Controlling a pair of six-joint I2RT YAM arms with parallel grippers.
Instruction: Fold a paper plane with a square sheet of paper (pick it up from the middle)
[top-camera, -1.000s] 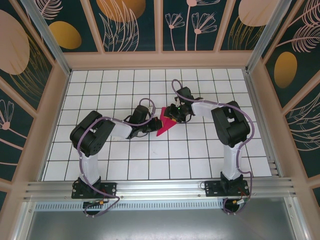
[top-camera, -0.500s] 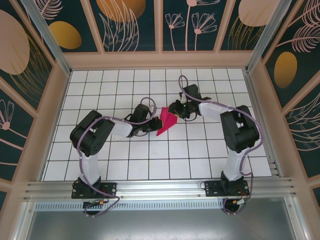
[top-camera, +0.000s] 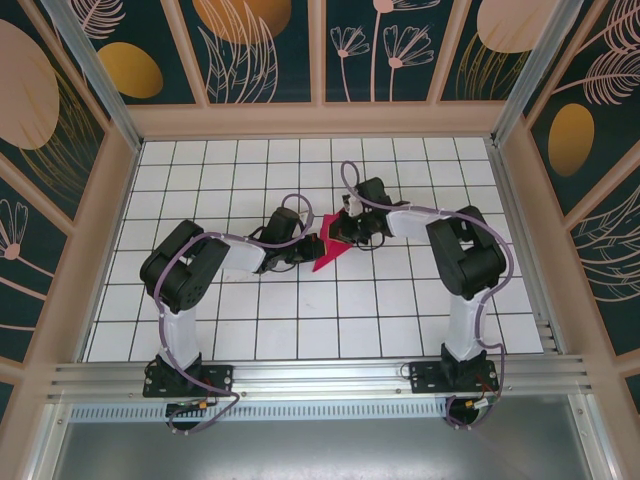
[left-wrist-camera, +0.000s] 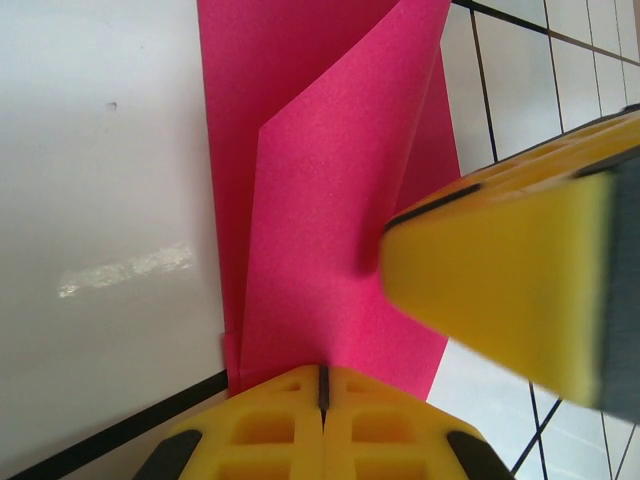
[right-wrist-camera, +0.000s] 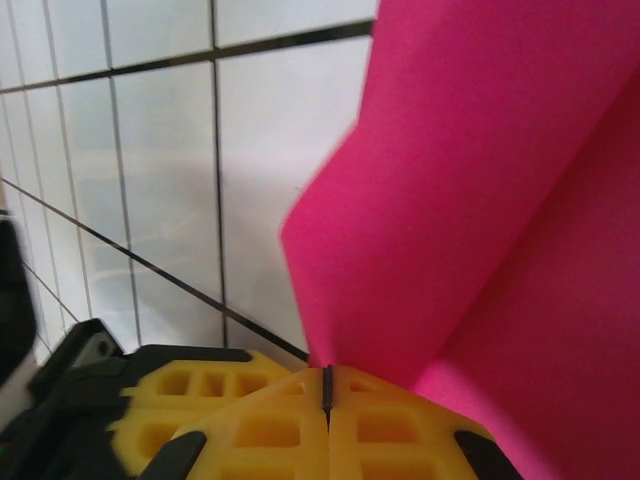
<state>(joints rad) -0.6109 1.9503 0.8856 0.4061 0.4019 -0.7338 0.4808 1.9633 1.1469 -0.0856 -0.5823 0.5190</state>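
now: left end effector clamped on square sheet of paper (left-wrist-camera: 330, 220), right end effector closed and empty over it
advice: align edges before pressing the crease

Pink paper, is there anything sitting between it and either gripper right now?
Nothing visible stands between them. The left gripper is shut on an edge of the pink paper, and the sheet comes straight out from between its closed fingers; the right gripper is closed over the paper, holding nothing.

On white grid surface (top-camera: 250, 310): left tool (top-camera: 306, 247), right tool (top-camera: 339, 232) at opposite edges of folded pink paper (top-camera: 325, 254)
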